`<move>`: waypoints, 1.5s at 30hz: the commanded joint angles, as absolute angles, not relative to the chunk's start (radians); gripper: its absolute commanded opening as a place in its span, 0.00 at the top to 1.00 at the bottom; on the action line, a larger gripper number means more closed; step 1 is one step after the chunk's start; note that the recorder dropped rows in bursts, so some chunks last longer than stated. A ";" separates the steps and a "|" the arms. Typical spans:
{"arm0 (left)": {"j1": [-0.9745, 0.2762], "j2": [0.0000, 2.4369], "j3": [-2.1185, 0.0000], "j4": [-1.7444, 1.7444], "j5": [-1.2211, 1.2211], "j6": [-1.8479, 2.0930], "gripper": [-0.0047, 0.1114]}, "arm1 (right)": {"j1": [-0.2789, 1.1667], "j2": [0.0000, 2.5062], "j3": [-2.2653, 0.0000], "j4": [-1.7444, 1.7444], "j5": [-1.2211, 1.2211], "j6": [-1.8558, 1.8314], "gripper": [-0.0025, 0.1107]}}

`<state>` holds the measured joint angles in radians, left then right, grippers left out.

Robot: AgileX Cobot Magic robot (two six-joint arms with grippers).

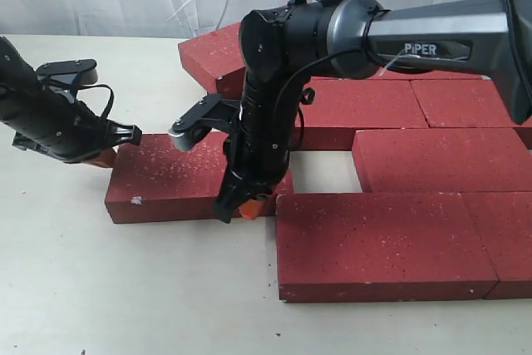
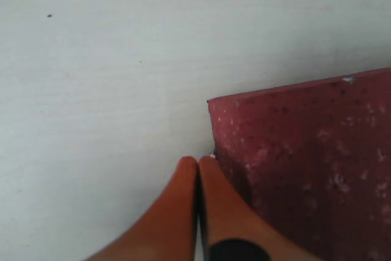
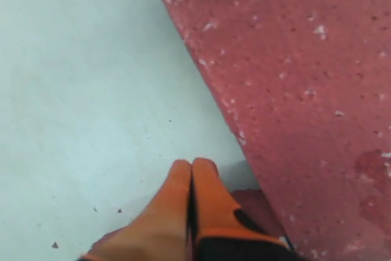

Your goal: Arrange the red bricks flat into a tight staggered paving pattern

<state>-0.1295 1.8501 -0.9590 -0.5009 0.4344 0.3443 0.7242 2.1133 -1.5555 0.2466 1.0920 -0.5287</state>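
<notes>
One loose brick (image 1: 170,174) lies flat on the table (image 1: 75,288), left of the laid bricks (image 1: 382,243), its right end close to them but not snug. At its left corner, the left gripper (image 2: 197,164) has its fingers pressed together and holds nothing, tips touching or just beside the brick. The right gripper (image 3: 191,166), fingers likewise together and empty, sits low by the right end. Judgement: both work as pushers, since the brick looks too wide to pinch. A bare gap (image 1: 320,170) in the pattern is the likely slot. No containers in view.
</notes>
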 commanded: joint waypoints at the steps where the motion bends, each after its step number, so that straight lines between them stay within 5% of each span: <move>1: -0.132 1.850 -0.958 -0.513 0.424 0.342 0.96 | 0.720 2.081 -1.562 0.261 1.105 -0.545 0.99; 17: -0.215 1.850 -0.958 -0.575 0.392 0.344 0.96 | 0.201 1.654 -1.083 0.049 0.805 -0.253 0.99; 45: -0.427 1.973 -1.043 -0.752 0.291 0.344 0.96 | 0.200 1.588 -1.035 0.196 0.704 -0.274 0.99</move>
<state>-0.3995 1.9551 -1.0210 -0.7378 0.2920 0.3443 0.1990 1.5951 -1.0385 0.1931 0.7145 -0.2652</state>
